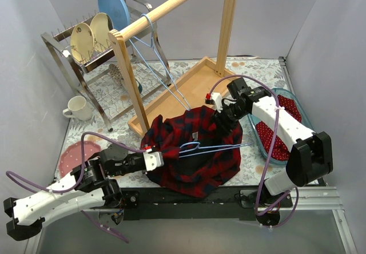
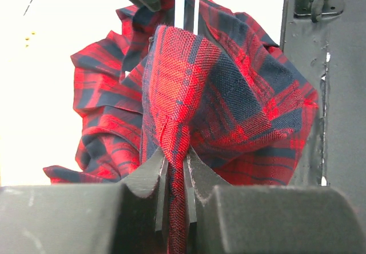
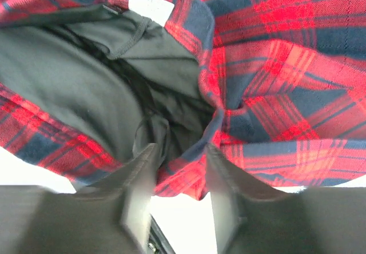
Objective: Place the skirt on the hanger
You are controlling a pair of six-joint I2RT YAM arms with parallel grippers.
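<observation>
The red-and-navy plaid skirt [image 1: 194, 157] lies bunched at the table's front centre. A light blue wire hanger [image 1: 213, 147] rests across it. My left gripper [image 1: 155, 158] is at the skirt's left edge. In the left wrist view the left gripper [image 2: 176, 171] is shut on a thin fold of the skirt [image 2: 229, 94]. My right gripper [image 1: 224, 116] is at the skirt's far right edge. In the right wrist view the right gripper [image 3: 180, 157] has its fingers apart, with a fold of the skirt [image 3: 286, 48] and its black lining between the tips.
A wooden rack [image 1: 166, 8] on a wooden base [image 1: 194, 85] carries a second wire hanger [image 1: 154, 54]. A dish rack [image 1: 91, 42] with plates, a white mug [image 1: 77, 108] and a pink plate [image 1: 71, 157] are at the left. A tray [image 1: 267, 150] with red dotted cloth is at the right.
</observation>
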